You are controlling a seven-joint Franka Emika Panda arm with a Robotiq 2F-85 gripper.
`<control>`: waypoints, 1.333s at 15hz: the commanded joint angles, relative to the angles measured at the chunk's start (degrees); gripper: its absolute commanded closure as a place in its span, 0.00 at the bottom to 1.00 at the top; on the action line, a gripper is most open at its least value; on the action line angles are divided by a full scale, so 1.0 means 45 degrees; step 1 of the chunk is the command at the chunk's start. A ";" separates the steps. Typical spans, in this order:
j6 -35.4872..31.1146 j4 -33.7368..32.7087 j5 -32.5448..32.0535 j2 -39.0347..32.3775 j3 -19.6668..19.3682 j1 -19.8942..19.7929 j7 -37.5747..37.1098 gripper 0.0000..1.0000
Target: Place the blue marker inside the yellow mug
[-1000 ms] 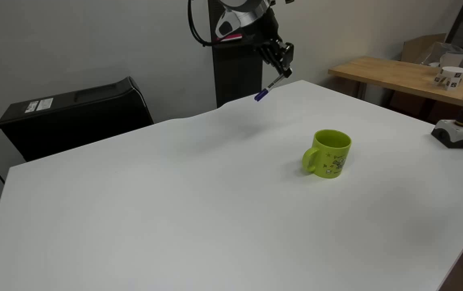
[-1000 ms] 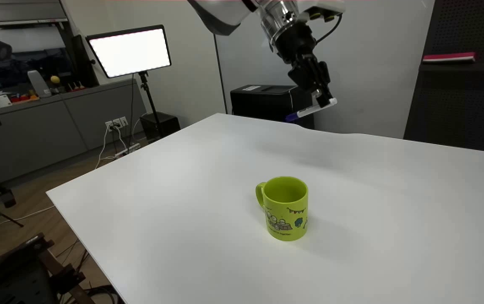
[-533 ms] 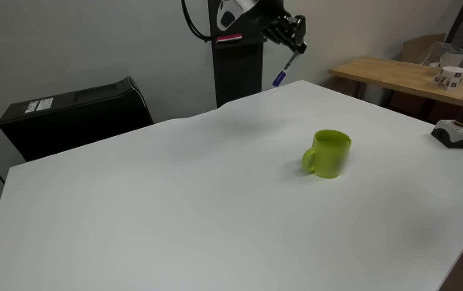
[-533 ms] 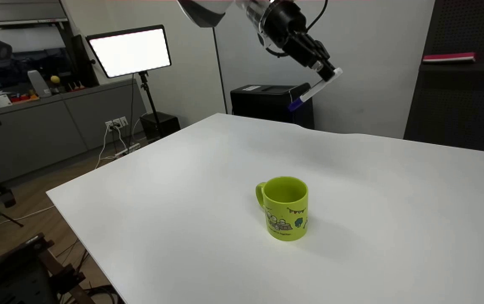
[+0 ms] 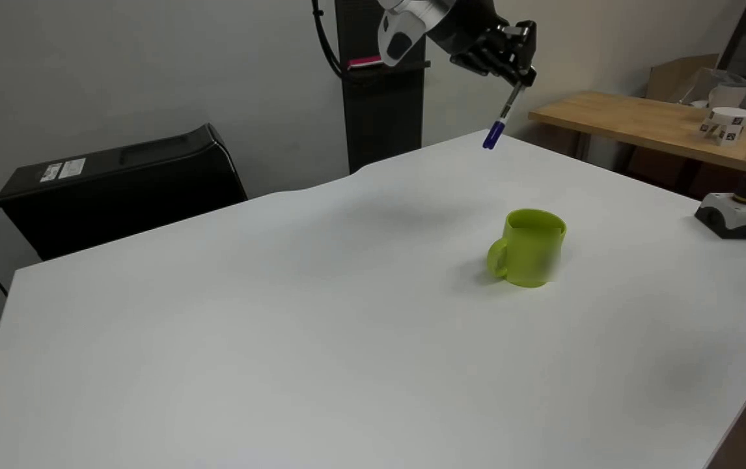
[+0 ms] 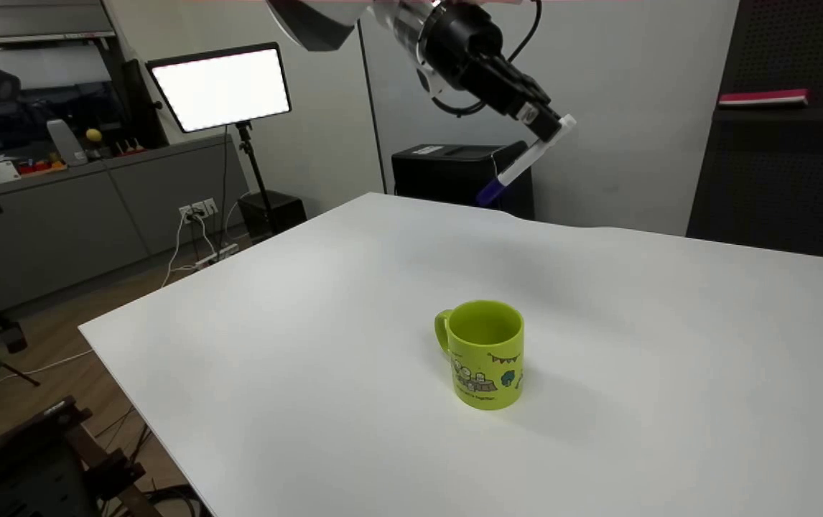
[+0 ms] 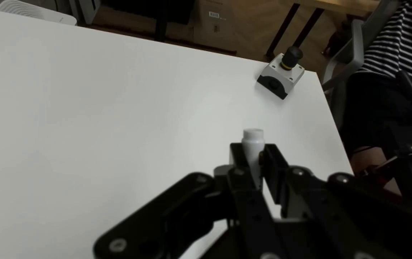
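Note:
The yellow mug point(image 5: 529, 257) is lime green and stands upright on the white table. It also stands upright in an exterior view point(image 6: 487, 366), with printed drawings on its side. My gripper point(image 5: 524, 77) is shut on the blue marker point(image 5: 504, 118), high above the table behind the mug. The gripper point(image 6: 554, 128) and the marker point(image 6: 521, 165) show there too. The marker is tilted, dark blue cap end lowest, white end between the fingers. In the wrist view the gripper point(image 7: 254, 154) clamps the white end of the marker point(image 7: 253, 142). The mug is out of the wrist view.
A white and black button box point(image 5: 737, 215) sits at the table's edge; it also shows in the wrist view point(image 7: 281, 75). A black case point(image 5: 125, 189) stands behind the table. A wooden side table point(image 5: 633, 127) is beyond it. A person point(image 7: 400, 54) sits beside the table corner.
My gripper has risen and, in an exterior view, moved right toward above the mug, carrying the marker. The marker now tilts more steeply. The mug has not moved.

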State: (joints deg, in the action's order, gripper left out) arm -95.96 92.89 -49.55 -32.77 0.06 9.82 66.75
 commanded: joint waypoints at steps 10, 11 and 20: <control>-0.1347 0.4965 -0.0539 0.2692 0.0612 -0.1495 -0.0587 0.96; -0.1673 0.5033 -0.0574 0.2623 0.0576 -0.1627 -0.0692 0.96; -0.3435 0.4185 -0.1274 0.1270 0.0486 -0.1910 -0.1349 0.96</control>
State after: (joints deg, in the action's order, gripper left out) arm -110.41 113.85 -53.98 -24.86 1.78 1.21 63.30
